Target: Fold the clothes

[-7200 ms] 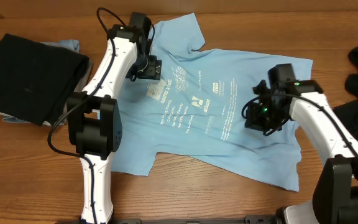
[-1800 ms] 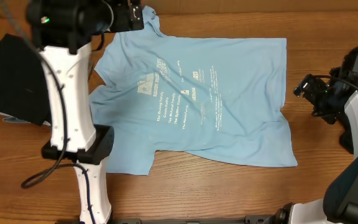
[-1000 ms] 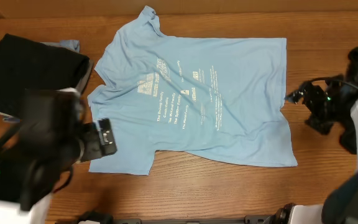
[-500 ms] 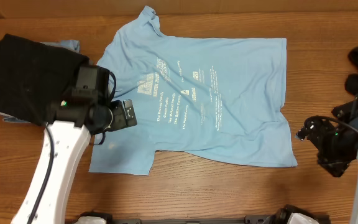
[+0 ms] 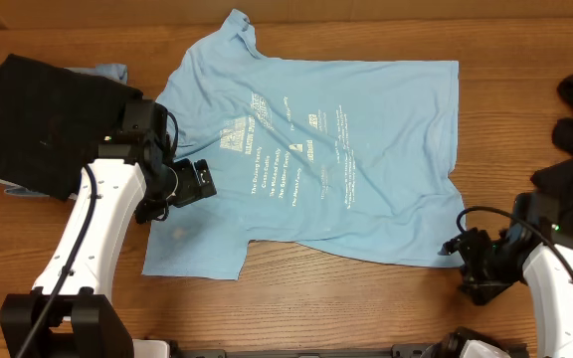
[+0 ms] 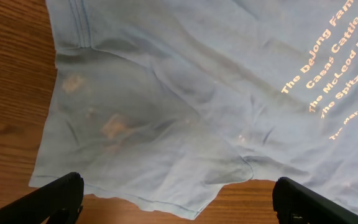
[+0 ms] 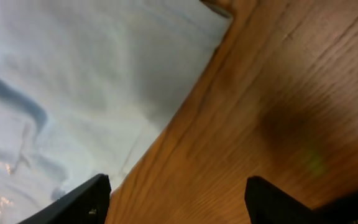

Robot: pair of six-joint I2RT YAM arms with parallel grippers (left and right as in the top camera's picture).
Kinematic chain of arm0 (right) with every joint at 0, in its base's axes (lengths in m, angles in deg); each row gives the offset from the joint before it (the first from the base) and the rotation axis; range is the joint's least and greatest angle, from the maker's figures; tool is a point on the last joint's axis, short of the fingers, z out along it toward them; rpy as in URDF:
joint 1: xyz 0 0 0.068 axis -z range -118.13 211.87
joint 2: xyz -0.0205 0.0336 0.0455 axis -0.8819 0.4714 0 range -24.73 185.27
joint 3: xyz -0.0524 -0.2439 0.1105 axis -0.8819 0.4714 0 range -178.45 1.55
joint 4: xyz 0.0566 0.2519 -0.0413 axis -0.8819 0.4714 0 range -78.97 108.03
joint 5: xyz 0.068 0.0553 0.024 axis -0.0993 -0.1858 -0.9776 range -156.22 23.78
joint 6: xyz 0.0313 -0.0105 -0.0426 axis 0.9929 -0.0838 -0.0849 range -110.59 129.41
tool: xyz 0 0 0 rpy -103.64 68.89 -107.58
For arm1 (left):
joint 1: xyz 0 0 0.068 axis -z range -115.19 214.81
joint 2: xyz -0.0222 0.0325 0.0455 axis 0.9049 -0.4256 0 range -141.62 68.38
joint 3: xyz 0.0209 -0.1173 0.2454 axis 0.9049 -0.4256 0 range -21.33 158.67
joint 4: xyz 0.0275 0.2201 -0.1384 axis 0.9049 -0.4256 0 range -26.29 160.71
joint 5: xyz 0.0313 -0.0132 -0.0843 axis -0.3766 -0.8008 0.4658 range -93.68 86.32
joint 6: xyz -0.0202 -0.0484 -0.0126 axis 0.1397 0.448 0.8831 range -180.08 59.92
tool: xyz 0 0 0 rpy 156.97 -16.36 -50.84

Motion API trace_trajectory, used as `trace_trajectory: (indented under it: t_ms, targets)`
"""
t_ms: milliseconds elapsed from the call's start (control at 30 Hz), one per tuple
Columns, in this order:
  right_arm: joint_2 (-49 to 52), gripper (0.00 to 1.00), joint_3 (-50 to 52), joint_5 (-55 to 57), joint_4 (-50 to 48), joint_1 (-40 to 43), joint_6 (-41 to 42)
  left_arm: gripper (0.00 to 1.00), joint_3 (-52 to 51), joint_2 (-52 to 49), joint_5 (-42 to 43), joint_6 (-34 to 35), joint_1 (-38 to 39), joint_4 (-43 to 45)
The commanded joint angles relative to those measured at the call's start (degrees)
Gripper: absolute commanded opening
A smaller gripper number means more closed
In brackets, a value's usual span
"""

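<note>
left claw (image 6: 179,190) spread; right claw (image 7: 183,196) spread | overhead alone shows black garment (image 5: 48,124) beside T-shirt (image 5: 356,169)

Overhead looked straight down at the whole table (image 5: 316,298), wrist views faced down, close, sharing with it edges of the T-shirt (image 5: 366,189), left at 8 o'clock, right at 4 o'clock.

Setting: robot test bench, lab-type. Evidence: wood-grain table (image 5: 296,308) fills the overhead view. White-and-black left arm (image 5: 97,239) and right arm (image 5: 555,298) are based at its near edge, with exposed black cable (image 5: 485,212). Sky-blue T-shirt (image 5: 366,149) and black garment (image 5: 48,124) lie on it. Surrounding room not visible.
</note>
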Motion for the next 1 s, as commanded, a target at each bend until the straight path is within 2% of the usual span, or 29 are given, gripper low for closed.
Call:
trace_trajectory:
  t_ms: [0, 167, 467, 533, 567, 600, 667, 767, 833, 967]
  targets:
    - [0.9, 0.72, 3.5, -0.1, -5.0, 0.1, 3.3, 1.00, 0.0, 0.2, 0.6, -0.1, -0.1, -0.2]
    - [7.4, 0.75, 4.6, 0.6, -12.2, 0.1, 3.4, 1.00, 0.0, 0.2, 0.6, -0.1, -0.1, -0.1]
    - [18.1, 0.71, 4.6, 1.6, -21.6, -2.2, 2.8, 1.00, 0.0, 0.2, 0.1, 1.3, -0.2, 0.1]
    - [18.1, 0.64, 4.6, 1.7, -21.7, -3.7, 2.7, 1.00, 0.0, 0.2, 0.1, 2.0, -0.1, 0.2]
    - [18.1, 0.57, 4.6, 1.9, -21.7, -5.1, 2.7, 1.00, 0.0, 0.2, 0.1, 2.3, -0.1, 0.2]
    - [18.1, 0.54, 4.6, 2.3, -21.6, -6.0, 2.7, 1.00, 0.0, 0.2, 0.1, 2.3, -0.1, 0.1]
    - [18.1, 0.41, 4.6, 3.2, -21.5, -8.0, 2.4, 1.00, 0.0, 0.2, -1.0, 2.3, -0.1, -0.2]
    - [18.1, 0.15, 4.6, 3.6, -21.3, -9.4, 1.8, 1.00, 0.0, 0.2, -5.4, 2.5, -0.7, -0.3]
    - [18.1, 0.05, 4.6, 3.6, -21.3, -9.5, 1.7, 1.00, 0.0, 0.2, -5.4, 3.2, -2.0, -0.9]
    - [18.1, 0.04, 4.6, 3.6, -21.3, -9.5, 1.4, 1.00, 0.0, 0.2, -2.0, 3.6, -5.1, -0.9]
